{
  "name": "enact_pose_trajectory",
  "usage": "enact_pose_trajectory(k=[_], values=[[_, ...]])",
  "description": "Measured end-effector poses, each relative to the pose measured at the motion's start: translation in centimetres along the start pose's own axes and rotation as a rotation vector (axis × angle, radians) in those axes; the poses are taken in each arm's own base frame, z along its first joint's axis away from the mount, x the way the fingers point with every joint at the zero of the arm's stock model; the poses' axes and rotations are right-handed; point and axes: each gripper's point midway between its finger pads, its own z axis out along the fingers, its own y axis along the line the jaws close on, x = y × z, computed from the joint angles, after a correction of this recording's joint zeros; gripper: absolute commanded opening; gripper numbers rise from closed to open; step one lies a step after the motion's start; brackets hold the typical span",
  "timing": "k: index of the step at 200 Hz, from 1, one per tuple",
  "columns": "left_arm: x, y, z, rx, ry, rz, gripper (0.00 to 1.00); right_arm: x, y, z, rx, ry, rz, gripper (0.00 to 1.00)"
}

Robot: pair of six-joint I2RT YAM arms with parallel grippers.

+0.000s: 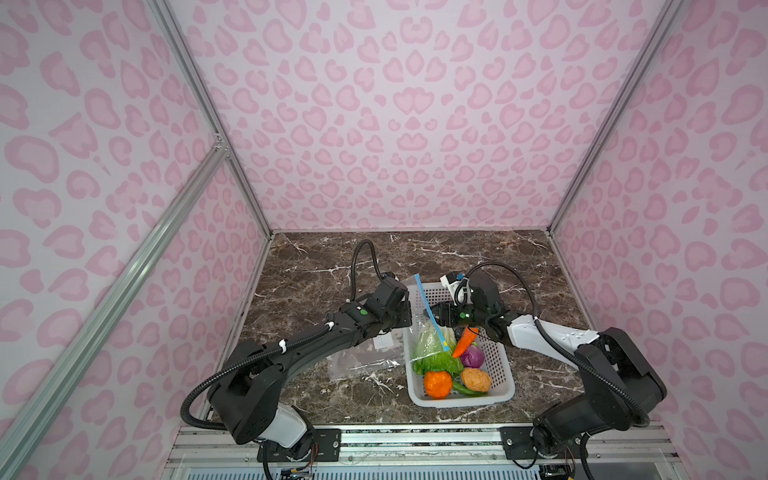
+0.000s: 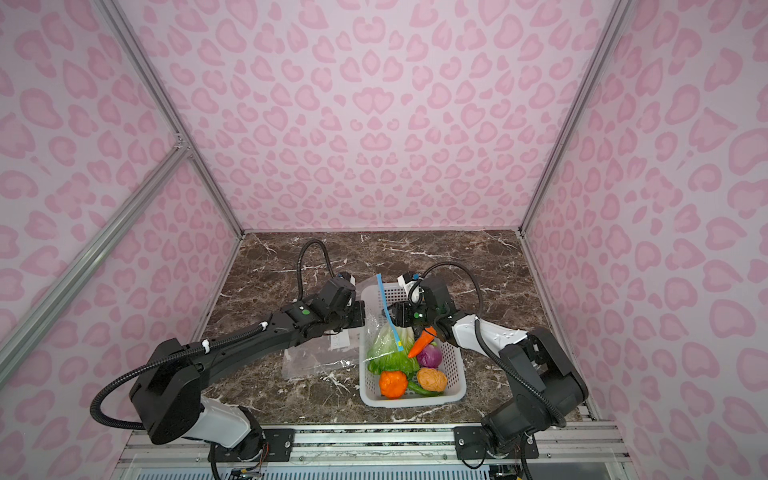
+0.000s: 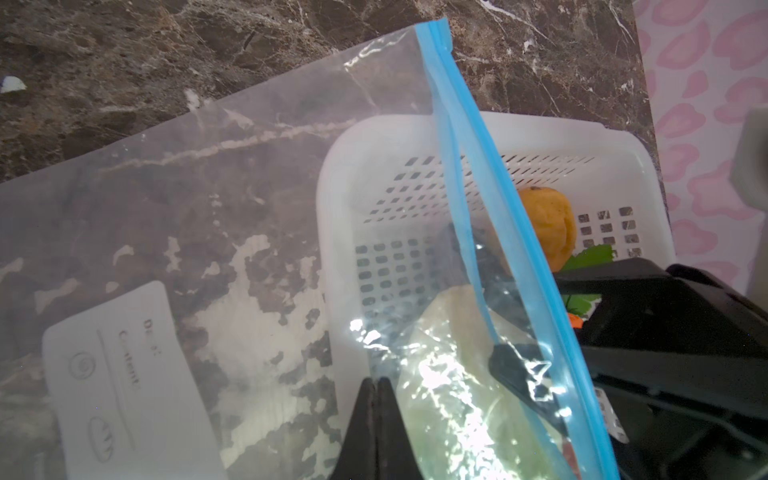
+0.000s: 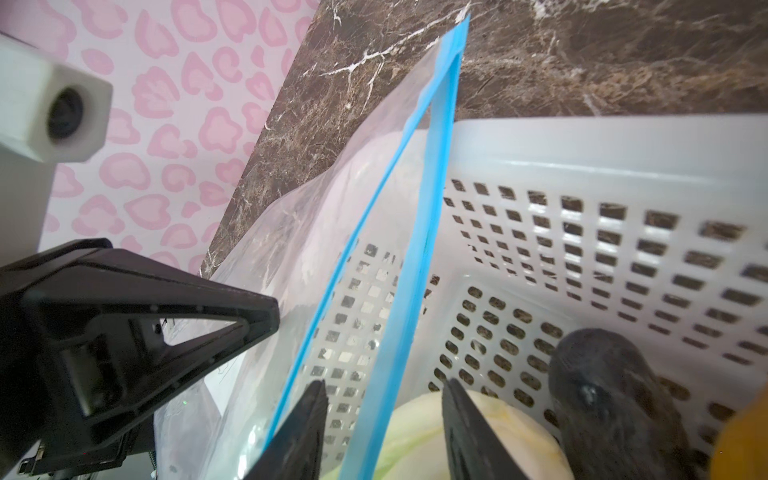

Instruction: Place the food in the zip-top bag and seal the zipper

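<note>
zip-top bag [image 1: 365, 357] draped over basket [image 1: 457, 401]
your left gripper [image 3: 376, 384] pinched it; right gripper [image 4: 386, 384] spread astride zipper [image 4: 434, 208], cabbage [image 1: 440, 363] beneath

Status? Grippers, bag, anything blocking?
Left gripper jaws shut on zip-top bag. Right gripper jaws apart, astride one zipper lip. Bag mouth open over basket. Food in basket; cabbage under bag film.

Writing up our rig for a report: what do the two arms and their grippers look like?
Left arm and right arm: black links, one white shell each, a green dot near the wrist, ribbed black cable. Left gripper and right gripper: black, wedge-shaped fingers.
</note>
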Motion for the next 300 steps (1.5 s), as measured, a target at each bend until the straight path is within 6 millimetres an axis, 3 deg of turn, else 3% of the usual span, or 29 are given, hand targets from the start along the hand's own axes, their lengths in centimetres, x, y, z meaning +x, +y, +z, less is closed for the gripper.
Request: enact_pose_trajectory(k=[18,58,73,87,109,118,138,161,179,197,211,225,251,283,300], values=[[0.0,-0.1,0.2,0.005,0.001,0.000,0.03,0.0,0.1,0.4,-0.021,0.002,0.006,0.43],[0.1,-0.3,0.2,0.012,0.010,0.000,0.03,-0.7,1.1,0.7,-0.076,-0.006,0.025,0.00],[-0.1,-0.2,0.0,0.007,0.008,-0.003,0.04,-1.2,1.7,0.4,-0.090,-0.012,0.027,0.00],[-0.9,-0.1,-0.6,0.008,-0.006,-0.004,0.11,-2.0,2.7,-0.3,-0.105,-0.033,0.020,0.00],[-3.5,-0.3,-3.2,0.031,-0.078,-0.010,0.42,-4.2,5.1,-2.1,-0.139,-0.099,-0.018,0.00],[-4.9,-0.7,-4.6,0.048,-0.123,-0.013,0.50,-5.2,6.2,-2.9,-0.145,-0.129,-0.040,0.00],[-7.6,-2.0,-8.1,0.094,-0.224,0.012,0.53,-7.7,8.8,-4.7,-0.161,-0.203,-0.093,0.00],[-9.3,-2.4,-11.0,0.122,-0.319,0.031,0.53,-9.5,10.1,-5.5,-0.158,-0.252,-0.138,0.00],[-8.8,-1.8,-10.5,0.109,-0.314,0.030,0.54,-9.1,9.0,-4.7,-0.133,-0.236,-0.122,0.00],[-7.5,-0.7,-9.4,0.079,-0.272,0.030,0.66,-7.4,7.8,-3.9,-0.107,-0.201,-0.084,0.00],[-6.7,-0.6,-9.3,0.094,-0.253,0.023,0.76,-6.4,8.1,-3.6,-0.113,-0.180,-0.077,0.00],[-6.6,-1.1,-9.9,0.127,-0.252,0.013,0.79,-6.2,9.1,-3.7,-0.129,-0.184,-0.093,0.00],[-7.0,-3.0,-10.6,0.217,-0.254,0.010,0.79,-6.0,10.6,-3.6,-0.147,-0.195,-0.118,0.00],[-6.7,-4.0,-9.7,0.266,-0.217,0.007,0.77,-6.1,12.0,-3.4,-0.166,-0.207,-0.130,0.00],[-6.4,-4.3,-9.3,0.278,-0.200,0.010,0.68,-5.9,12.5,-3.3,-0.176,-0.201,-0.126,0.00]])
